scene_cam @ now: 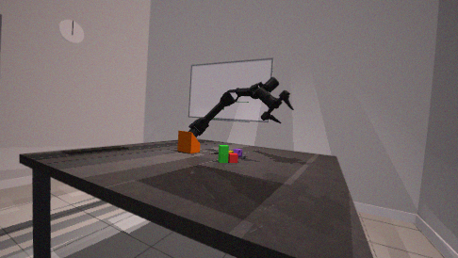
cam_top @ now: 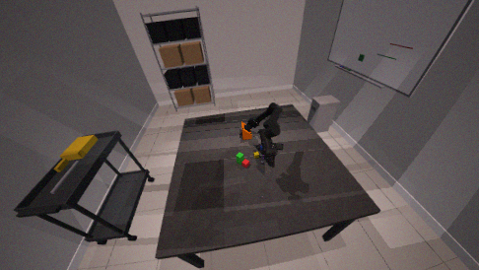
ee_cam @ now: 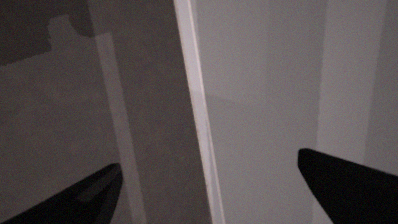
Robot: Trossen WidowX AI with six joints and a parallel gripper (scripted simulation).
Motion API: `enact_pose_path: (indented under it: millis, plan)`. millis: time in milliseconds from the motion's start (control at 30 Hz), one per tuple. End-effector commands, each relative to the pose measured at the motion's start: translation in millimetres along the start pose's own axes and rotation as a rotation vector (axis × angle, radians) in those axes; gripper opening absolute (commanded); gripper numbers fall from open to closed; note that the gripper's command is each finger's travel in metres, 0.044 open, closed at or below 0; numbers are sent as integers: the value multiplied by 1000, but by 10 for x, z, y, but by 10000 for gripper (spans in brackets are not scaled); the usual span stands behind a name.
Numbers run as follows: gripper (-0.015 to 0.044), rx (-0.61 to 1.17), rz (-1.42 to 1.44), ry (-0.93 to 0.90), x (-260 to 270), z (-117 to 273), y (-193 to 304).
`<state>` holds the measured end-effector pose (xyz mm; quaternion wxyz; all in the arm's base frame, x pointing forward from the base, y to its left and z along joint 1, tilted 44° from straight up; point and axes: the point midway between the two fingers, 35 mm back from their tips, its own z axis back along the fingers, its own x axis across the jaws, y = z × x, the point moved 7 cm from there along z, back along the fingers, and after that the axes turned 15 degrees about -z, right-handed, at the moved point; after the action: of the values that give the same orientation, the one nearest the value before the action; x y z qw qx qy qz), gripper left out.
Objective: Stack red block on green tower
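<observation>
- End effector is up in the air, well above the desk, fingers spread wide with nothing between them. In the wrist view the two dark fingertips sit far apart at the bottom corners, with only grey surfaces and a pale stripe past them.
- The arm reaches up and out from its orange base, elbow bent, wrist tipping down.
- Red block sits on the desk right beside the green tower, at about 4 o'clock from it in the top view. Can't tell if they touch.
- From the side, the green tower stands upright, taller than the red block.
- A yellow block lies near the tower at about 3 o'clock, and a purple one shows behind from the side.
</observation>
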<state>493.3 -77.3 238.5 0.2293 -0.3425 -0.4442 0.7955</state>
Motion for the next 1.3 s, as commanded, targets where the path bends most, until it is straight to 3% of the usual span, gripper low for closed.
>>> enact_pose_path:
  millis: [0, 300, 600, 833, 1267]
  plan:
    - [440, 139, -121, -81, 169, 32, 432]
    - [440, 425, -416, -343, 739, 242, 1206]
    - [440, 612, -689, -637, 1266, 578, 1587]
    - [440, 619, -702, -652, 1297, 574, 1613]
    - [440, 616, -702, -653, 1676, 216, 1782]
